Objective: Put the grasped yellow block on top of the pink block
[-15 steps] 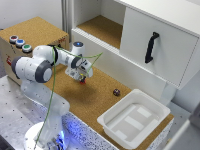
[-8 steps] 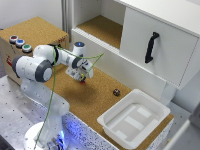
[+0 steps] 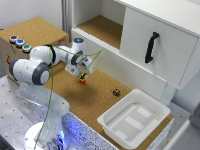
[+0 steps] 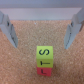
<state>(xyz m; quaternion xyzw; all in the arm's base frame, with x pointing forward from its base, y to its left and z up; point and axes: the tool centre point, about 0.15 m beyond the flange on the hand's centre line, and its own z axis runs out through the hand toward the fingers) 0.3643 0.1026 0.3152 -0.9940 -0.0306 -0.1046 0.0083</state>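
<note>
The tiny yellow block (image 4: 44, 52), marked with an S on its top face, sits stacked on the pink block (image 4: 44, 71), of which only a red strip shows beneath it in the wrist view. In the exterior view the yellow block (image 3: 82, 76) stands on the pink block (image 3: 82, 81) on the cork surface. My gripper (image 3: 83, 71) hovers just above the stack. In the wrist view the gripper (image 4: 41, 44) is open, its two fingers (image 4: 10, 29) spread wide to either side of the yellow block, not touching it.
A dark small block (image 3: 116, 92) lies on the cork at the exterior view's right of the stack. A white tray (image 3: 112, 126) stands beyond it. A white cabinet with a black handle (image 3: 151, 47) and an open shelf (image 3: 100, 27) stand behind. A box with coloured buttons (image 3: 20, 42) is at the left.
</note>
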